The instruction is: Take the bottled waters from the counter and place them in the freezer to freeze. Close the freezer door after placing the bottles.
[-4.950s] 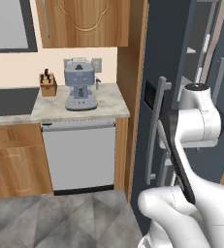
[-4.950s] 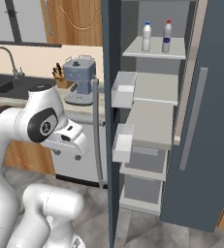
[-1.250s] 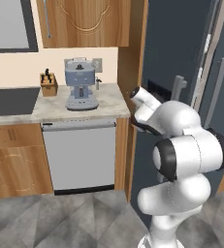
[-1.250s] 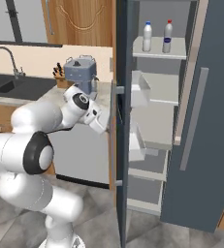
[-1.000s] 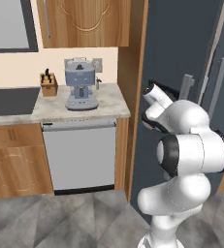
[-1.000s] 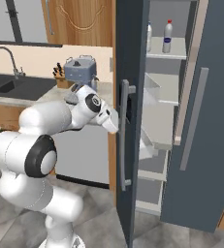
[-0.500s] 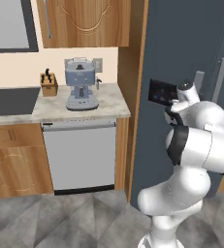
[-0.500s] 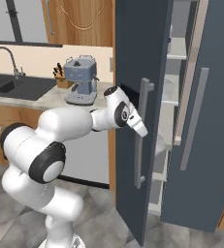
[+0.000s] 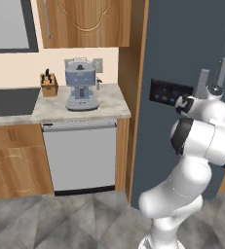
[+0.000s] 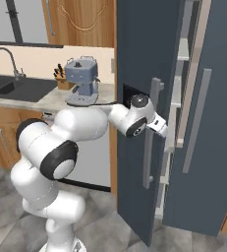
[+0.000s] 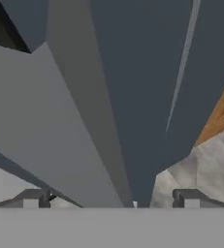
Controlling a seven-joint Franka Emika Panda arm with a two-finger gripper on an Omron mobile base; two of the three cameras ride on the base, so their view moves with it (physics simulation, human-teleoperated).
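The freezer door (image 10: pixel 139 74) stands ajar, just right of the desk (image 9: pixel 84 104). On the desk, a coffee machine (image 9: pixel 80 83) sits right of a knife block (image 9: pixel 48 85). The hand (image 10: pixel 160 129) is at the door's handle (image 10: pixel 149 133).

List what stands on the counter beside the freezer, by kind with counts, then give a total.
Coffee machine: 1
Knife block: 1
Bottled waters on the counter: 0
Total: 2

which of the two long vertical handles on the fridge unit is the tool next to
The tool is beside the handle of the nearly shut freezer door, the left one in the right base view. The other handle sits on the neighbouring door, clear of the arm.
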